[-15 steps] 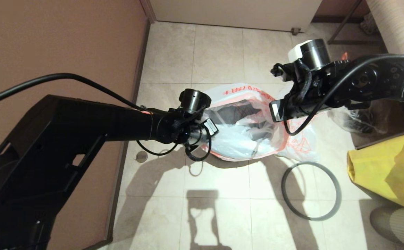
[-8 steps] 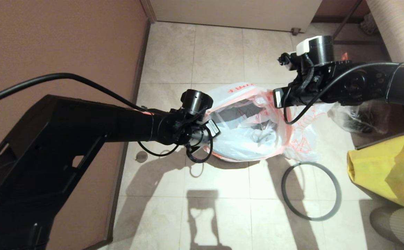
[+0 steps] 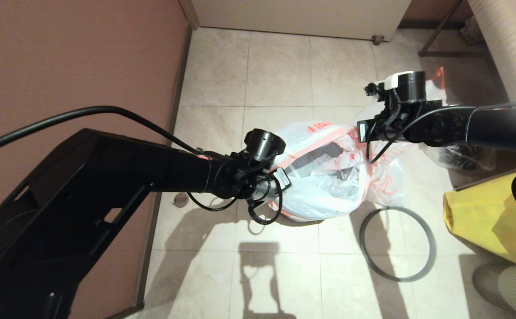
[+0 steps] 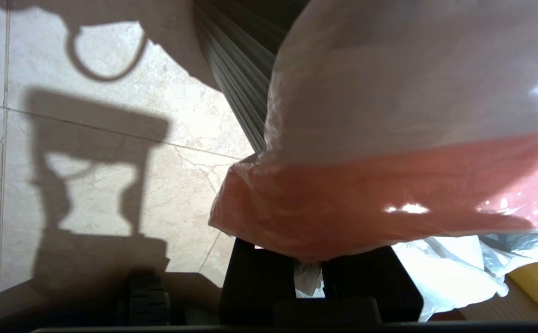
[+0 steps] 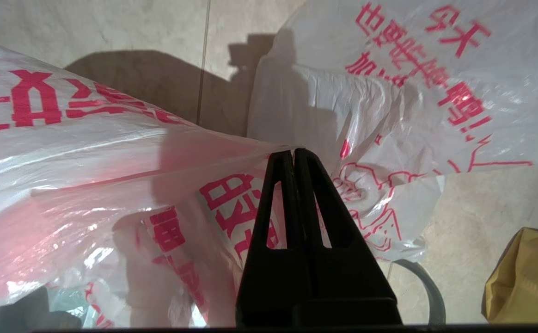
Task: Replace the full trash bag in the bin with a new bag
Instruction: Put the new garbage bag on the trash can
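Stretching the new bag (image 3: 329, 177) over the bin (image 4: 236, 69): my left hand (image 4: 308, 273) and right hand (image 5: 293, 152) are each pinching its rim; grey ring (image 3: 397, 243) is lying unfitted on the floor.

I count two of my grippers: left gripper (image 4: 308, 277) and right gripper (image 5: 293, 152). Two printed white bags: one (image 3: 324, 177) stretched between the grippers, another (image 3: 388, 177) just beside it. One clear bag (image 3: 457, 157) with dark contents. One grey ring (image 3: 397, 243) on the floor. One yellow bag (image 3: 488, 217). One bin (image 4: 236, 69), ribbed wall only.
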{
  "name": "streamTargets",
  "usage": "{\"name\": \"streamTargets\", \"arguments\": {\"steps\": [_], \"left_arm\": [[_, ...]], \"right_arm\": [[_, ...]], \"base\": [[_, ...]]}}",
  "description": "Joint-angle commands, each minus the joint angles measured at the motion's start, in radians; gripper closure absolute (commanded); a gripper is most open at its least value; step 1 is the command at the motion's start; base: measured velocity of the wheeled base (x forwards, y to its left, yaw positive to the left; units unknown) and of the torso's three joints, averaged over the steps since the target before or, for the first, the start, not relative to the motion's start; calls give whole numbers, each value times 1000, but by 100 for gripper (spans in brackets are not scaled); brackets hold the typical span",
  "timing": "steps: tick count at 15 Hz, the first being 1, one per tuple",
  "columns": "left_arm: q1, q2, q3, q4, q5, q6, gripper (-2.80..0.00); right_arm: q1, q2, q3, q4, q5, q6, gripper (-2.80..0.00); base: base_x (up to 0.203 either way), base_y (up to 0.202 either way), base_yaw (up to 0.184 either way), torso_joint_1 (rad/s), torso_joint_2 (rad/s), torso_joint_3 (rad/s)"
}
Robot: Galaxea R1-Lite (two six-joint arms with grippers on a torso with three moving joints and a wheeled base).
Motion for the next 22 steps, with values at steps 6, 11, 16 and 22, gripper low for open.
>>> {"name": "streamTargets", "arguments": {"steps": [6,11,16,22], "left_arm": [[0,20,-3,-15,5,-3,0],[7,9,-5,-15,4,-4,0],[24,-1,-18,-9,1,-6,0],[34,0,-23,-9,1,-4,0]], "right_arm": [[1,61,5,9,9,6,0],[43,-18,18,91,0,117,-280],[76,-194,158,223,1,237,-280],[74,-299,363,129,8,249,-280]], "base": [[0,0,0,0,0,0],[0,0,0,0,0,0],[0,0,0,0,0,0],[0,0,0,0,0,0]]}}
